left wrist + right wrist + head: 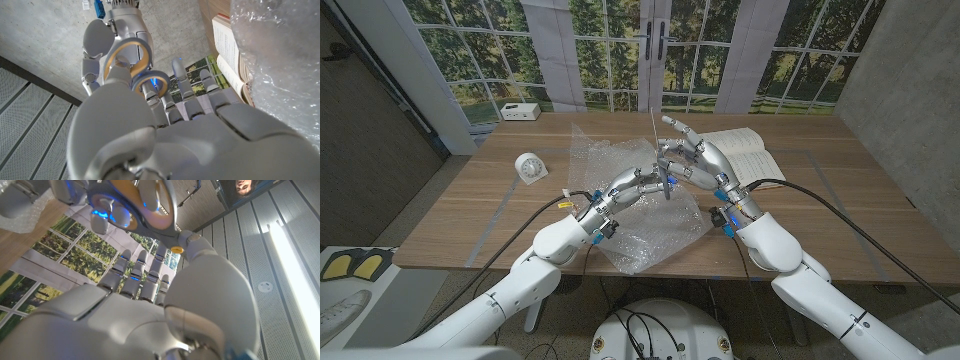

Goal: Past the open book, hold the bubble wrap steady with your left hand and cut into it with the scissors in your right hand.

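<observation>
A: Nearest the head camera, the two white arms come in from five and seven o'clock. The left hand (625, 190) is raised in the air above the crumpled clear bubble wrap (640, 225), not touching it.

B: And the right hand (692, 160)?

A: Its fingers are closed near the pivot of the grey-handled scissors (131, 60), just at the left hand's one o'clock, the two nearly touching. I can't tell how far apart the blades are.

B: So how would you cut well?

A: I'd judge the left hand should keep the sheet taut while the blades open wide, then bite where the film lifts clear of the fingers.

B: Where does the wrap lie?

A: Mid-surface, spreading from centre towards six o'clock, with the open white-paged book (745, 150) just beyond it at two o'clock.

B: The rest?

A: A pale wooden surface (840, 190), a small round white clock (530, 168) at ten o'clock, a white box (520, 111) farther back, and tall windows onto trees.
</observation>
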{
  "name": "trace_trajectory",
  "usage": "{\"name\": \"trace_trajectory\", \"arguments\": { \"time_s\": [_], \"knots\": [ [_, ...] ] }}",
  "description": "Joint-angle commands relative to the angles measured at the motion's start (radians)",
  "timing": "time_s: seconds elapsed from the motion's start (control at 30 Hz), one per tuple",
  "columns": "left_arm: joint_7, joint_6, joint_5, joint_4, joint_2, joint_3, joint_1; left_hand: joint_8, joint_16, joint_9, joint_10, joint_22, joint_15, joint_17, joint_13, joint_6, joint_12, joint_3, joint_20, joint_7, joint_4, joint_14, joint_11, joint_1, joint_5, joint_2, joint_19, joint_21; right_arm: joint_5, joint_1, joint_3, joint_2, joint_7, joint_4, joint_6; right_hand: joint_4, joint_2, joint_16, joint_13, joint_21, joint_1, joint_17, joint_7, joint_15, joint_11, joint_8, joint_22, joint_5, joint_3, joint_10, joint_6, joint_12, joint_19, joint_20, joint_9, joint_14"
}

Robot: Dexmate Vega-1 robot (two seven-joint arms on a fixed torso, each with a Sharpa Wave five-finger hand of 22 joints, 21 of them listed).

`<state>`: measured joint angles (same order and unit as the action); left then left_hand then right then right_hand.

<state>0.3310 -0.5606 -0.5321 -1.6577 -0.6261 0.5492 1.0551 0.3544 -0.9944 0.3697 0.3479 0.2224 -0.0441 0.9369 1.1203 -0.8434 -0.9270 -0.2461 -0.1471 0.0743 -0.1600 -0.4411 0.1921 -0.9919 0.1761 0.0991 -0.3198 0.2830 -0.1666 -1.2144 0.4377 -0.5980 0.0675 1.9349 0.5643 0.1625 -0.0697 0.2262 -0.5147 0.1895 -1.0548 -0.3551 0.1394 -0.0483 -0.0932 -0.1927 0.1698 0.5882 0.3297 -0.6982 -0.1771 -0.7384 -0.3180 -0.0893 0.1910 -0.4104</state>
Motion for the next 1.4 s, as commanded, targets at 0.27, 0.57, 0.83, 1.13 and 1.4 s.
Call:
{"name": "trace_trajectory", "arguments": {
  "time_s": [0.27, 0.57, 0.83, 1.13, 1.4],
  "knots": [
    [-0.080, 0.011, 0.027, -0.027, 0.019, -0.010, 0.027, 0.023, -0.153, 0.028, 0.060, 0.090, -0.167, 0.031, 0.050, -0.074, -0.164, 0.022, 0.053, -0.018, -0.002, -0.148, 0.009, -0.073, 0.004, 0.020, -0.188, 0.142, -0.002, 0.009, 0.015, 0.005, -0.009, -0.001, -0.006, -0.001, -0.023, 0.008, -0.040, 0.003, -0.032, -0.003, -0.001, -0.171, -0.120, -0.003, 0.003, -0.001, 0.000, -0.132, -0.012, -0.006, 0.002, 0.003, 0.002, 0.000],
    [-0.105, 0.000, 0.041, -0.020, 0.030, -0.012, 0.035, 0.065, -0.153, 0.086, 0.101, 0.157, -0.153, -0.010, 0.047, -0.117, -0.194, 0.021, 0.044, -0.030, 0.001, -0.095, 0.009, -0.126, 0.010, 0.038, -0.132, 0.183, -0.023, 0.005, 0.012, 0.003, -0.010, -0.004, -0.003, -0.002, -0.023, 0.008, -0.041, 0.003, -0.033, -0.004, 0.001, -0.171, -0.120, -0.002, 0.003, -0.001, -0.001, -0.133, -0.012, -0.007, 0.002, 0.003, 0.002, -0.001],
    [-0.114, 0.013, 0.056, -0.028, 0.018, -0.012, 0.038, 0.082, -0.046, 0.114, 0.017, 0.194, -0.105, -0.098, -0.044, -0.128, -0.114, 0.024, 0.021, -0.013, 0.016, 0.044, 0.000, -0.111, 0.011, 0.040, -0.022, 0.185, -0.027, 0.004, 0.009, 0.004, -0.009, -0.004, -0.002, -0.002, -0.024, 0.008, -0.042, 0.003, -0.035, -0.004, 0.000, -0.171, -0.120, -0.002, 0.003, -0.002, -0.001, -0.133, -0.013, -0.007, 0.002, 0.003, 0.002, -0.001],
    [-0.045, 0.001, 0.021, -0.005, 0.013, 0.004, 0.012, 0.116, 0.108, 0.126, 0.002, 0.201, -0.088, -0.233, -0.166, -0.172, -0.017, -0.005, 0.045, -0.054, 0.005, 0.083, -0.001, -0.107, 0.019, 0.025, 0.016, 0.195, -0.030, 0.010, 0.013, 0.005, -0.015, -0.009, -0.002, -0.002, -0.023, 0.008, -0.041, 0.004, -0.035, -0.004, 0.000, -0.170, -0.120, -0.002, 0.003, -0.002, -0.002, -0.131, -0.014, -0.006, 0.001, 0.004, 0.002, -0.003],
    [0.033, -0.027, -0.046, 0.041, 0.047, 0.025, -0.010, 0.148, 0.327, 0.129, 0.077, 0.140, -0.131, -0.434, -0.324, -0.187, 0.067, -0.084, 0.146, -0.138, -0.010, -0.005, -0.025, -0.150, 0.037, -0.003, -0.065, 0.234, -0.033, 0.011, 0.018, 0.008, -0.015, -0.013, -0.006, -0.003, -0.023, 0.007, -0.043, 0.003, -0.035, -0.004, 0.000, -0.170, -0.120, -0.002, 0.003, -0.002, -0.002, -0.133, -0.014, -0.007, 0.002, 0.003, 0.002, -0.003]
  ]
}}
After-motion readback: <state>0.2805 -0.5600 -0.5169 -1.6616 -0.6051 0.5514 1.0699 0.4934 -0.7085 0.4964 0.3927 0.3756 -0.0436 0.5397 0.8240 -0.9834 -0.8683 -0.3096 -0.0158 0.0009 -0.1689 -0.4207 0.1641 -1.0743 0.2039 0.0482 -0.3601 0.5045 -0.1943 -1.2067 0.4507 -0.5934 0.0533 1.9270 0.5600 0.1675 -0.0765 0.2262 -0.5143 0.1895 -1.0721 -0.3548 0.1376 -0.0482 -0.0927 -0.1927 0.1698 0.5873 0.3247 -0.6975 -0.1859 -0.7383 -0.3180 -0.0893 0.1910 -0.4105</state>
